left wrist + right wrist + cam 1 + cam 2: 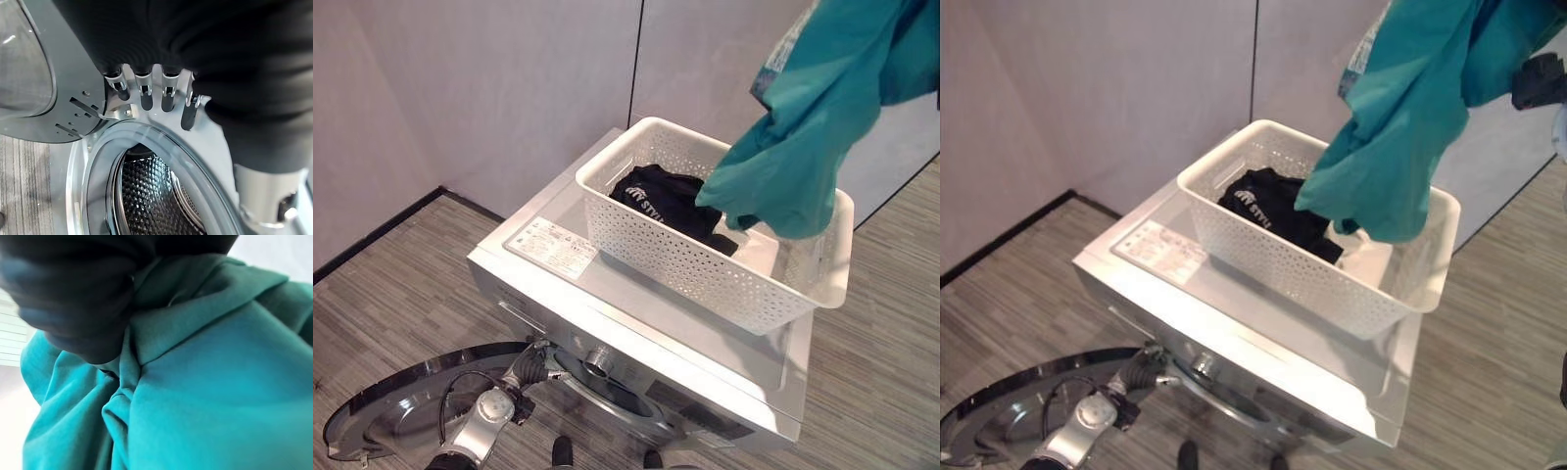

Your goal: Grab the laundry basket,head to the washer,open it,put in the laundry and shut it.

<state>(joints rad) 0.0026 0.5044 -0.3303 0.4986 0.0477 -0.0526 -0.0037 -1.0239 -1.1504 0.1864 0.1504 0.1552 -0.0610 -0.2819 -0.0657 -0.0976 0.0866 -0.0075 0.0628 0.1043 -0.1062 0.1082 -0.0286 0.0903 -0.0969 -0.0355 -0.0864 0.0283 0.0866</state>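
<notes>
My head's two eyes look down on the washer (636,323); my wrist cameras sit close, left facing its drum (146,196)

Teal garment (1400,127) hangs over white basket (1273,269) on washer (1234,323); black clothing (1273,211) inside; door (999,416) open.

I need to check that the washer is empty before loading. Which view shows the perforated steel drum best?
The left wrist view: it looks straight through the open porthole at the perforated steel drum, beyond the left hand. In both eye views the washer shows from above, its drum hidden. The right wrist view shows teal cloth.
</notes>
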